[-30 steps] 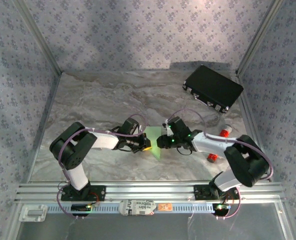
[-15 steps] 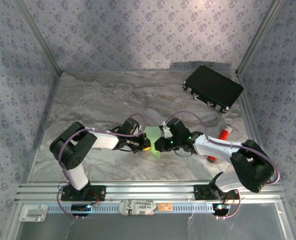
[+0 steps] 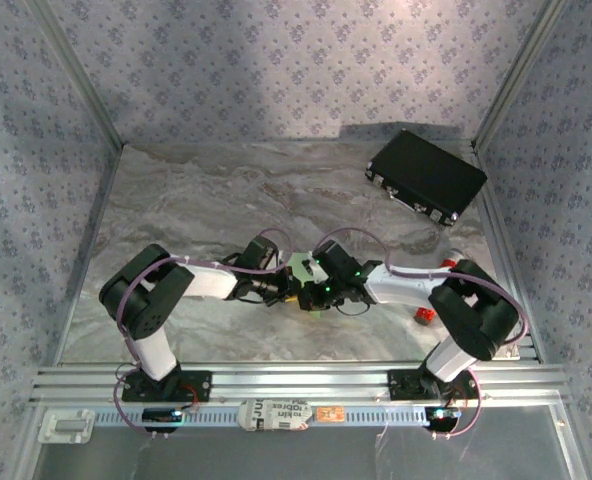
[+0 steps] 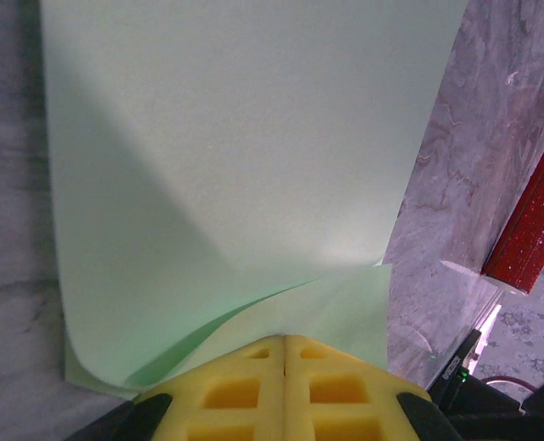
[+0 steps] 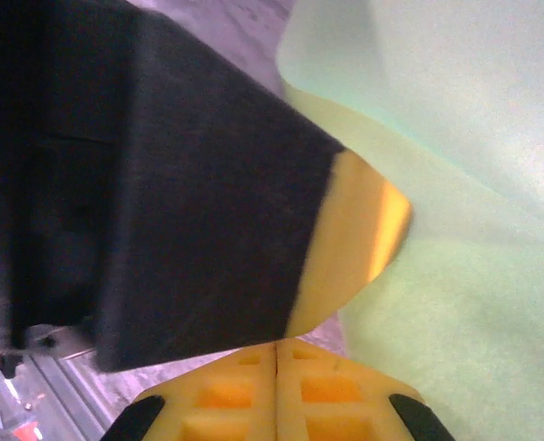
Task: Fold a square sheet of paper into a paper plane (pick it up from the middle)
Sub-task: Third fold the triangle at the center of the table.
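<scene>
Well in front of the black rectangular case (image 3: 426,177), the thin pale green square sheet of paper (image 4: 235,165) curls, pinched by the left gripper (image 4: 284,344), whose finger blocks the closed right gripper (image 5: 277,354), hold unclear.

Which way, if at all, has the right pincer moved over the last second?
Yes. In the top view the right pincer has slid left, away from the black case, across the square sheet of paper toward the left pincer.
</scene>
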Available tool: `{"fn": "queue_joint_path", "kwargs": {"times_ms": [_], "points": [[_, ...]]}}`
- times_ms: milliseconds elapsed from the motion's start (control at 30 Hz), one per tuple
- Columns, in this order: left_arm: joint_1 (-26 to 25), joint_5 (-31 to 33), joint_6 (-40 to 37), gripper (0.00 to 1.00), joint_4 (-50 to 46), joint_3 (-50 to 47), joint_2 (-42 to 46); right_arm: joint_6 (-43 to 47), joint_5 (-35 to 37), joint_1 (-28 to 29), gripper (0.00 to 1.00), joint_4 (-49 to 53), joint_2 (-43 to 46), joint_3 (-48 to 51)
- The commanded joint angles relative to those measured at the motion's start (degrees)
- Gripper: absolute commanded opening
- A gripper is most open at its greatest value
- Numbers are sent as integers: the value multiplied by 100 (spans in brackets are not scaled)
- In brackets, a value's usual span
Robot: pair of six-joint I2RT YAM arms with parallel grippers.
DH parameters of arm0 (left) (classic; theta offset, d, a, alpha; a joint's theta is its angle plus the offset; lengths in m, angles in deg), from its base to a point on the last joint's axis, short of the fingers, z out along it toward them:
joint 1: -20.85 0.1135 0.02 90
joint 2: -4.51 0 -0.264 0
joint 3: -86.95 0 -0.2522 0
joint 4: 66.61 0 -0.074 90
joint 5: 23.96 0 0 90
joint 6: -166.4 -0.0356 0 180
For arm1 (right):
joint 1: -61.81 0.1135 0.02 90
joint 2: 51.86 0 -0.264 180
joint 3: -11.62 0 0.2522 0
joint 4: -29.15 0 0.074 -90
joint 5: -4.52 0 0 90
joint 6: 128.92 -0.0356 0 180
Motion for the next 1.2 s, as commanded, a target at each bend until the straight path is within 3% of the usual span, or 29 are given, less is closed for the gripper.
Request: {"fn": "queue_joint_path", "kwargs": {"times_ms": [0,633,1167], "points": [[-41,253,-64,0,-444,-204,-111,-16,112,49,7,206,-179,-32],[43,339,-99,0,-550,-340,-140,-226,-29,38,10,-118,294,730],[78,377,-59,0,-520,-425,-146,-200,84,17,11,256,1206,1707]]}}
